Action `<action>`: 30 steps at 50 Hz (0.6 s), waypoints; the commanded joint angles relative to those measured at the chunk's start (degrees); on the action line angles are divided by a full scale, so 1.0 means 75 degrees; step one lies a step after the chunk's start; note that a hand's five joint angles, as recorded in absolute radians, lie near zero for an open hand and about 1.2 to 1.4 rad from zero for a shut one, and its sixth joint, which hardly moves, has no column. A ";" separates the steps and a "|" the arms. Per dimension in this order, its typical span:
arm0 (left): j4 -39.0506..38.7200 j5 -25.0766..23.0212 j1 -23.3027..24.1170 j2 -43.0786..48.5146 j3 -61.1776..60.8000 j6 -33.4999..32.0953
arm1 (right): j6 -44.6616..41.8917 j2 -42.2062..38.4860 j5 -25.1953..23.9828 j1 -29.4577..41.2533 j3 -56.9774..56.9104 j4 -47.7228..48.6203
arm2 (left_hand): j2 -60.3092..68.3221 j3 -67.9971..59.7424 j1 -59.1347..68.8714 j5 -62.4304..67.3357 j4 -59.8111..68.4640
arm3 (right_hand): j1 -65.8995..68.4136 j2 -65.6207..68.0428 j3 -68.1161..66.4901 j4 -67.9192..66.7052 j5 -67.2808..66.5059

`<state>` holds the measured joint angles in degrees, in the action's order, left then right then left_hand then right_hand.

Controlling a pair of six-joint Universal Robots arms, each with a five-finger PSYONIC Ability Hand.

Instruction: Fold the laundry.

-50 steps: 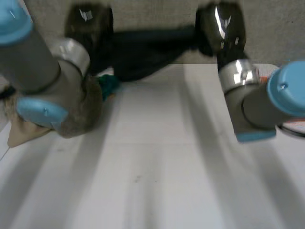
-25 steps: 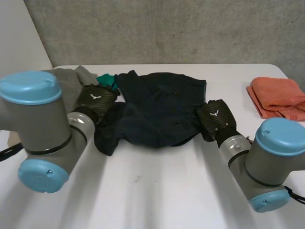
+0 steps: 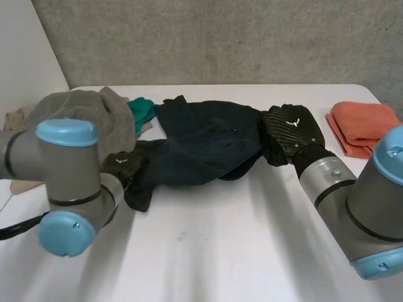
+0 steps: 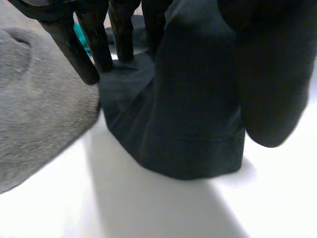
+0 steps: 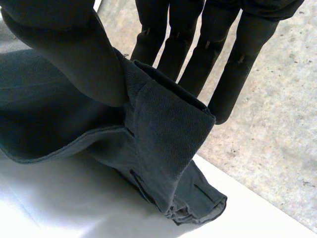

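Garment [image 3: 201,148] pinched by left hand [image 3: 123,165]; right hand [image 3: 297,137] too (white emblem [image 3: 291,123]).

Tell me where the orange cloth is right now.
In the head view, the folded orange cloth lies at the far right of the table, beside the right robot hand and apart from the dark garment.

the left hand [image 3: 124,165] is now nearer the robot, the right hand [image 3: 293,129] farther back; the dark garment [image 3: 201,148] between their fingers is stretched narrower.
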<state>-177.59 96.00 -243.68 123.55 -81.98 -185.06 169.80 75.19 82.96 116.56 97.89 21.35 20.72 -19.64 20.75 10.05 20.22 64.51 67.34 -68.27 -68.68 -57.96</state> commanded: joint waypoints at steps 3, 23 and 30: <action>0.0358 0.0278 0.0089 0.0238 0.1179 -0.0017 | 0.0012 0.0251 0.0001 -0.0131 -0.0196 -0.0221 | 0.7903 -0.8048 0.7900 0.7993 0.7970 | 0.2066 0.1688 -0.1564 -0.1509 -0.1605; 0.1458 -0.0179 -0.0415 -0.3328 0.5806 -0.0333 | 0.0867 0.1097 0.0259 -0.0576 -0.4800 -0.1311 | 0.7904 -0.8048 0.7900 0.7993 0.7970 | 0.2066 0.1688 -0.1564 -0.1509 -0.1605; 0.2233 -0.0190 -0.0474 -0.0984 0.7613 -0.0497 | 0.0914 -0.0438 0.0598 -0.0565 -0.5915 -0.2002 | 0.7904 -0.8048 0.7900 0.7993 0.7970 | 0.2066 0.1688 -0.1564 -0.1509 -0.1605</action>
<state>-164.50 94.47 -246.90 102.67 -33.95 -187.88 176.53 80.11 85.80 112.11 58.59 9.84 68.73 -68.26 66.26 56.88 68.43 64.51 67.34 -68.27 -68.68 -57.96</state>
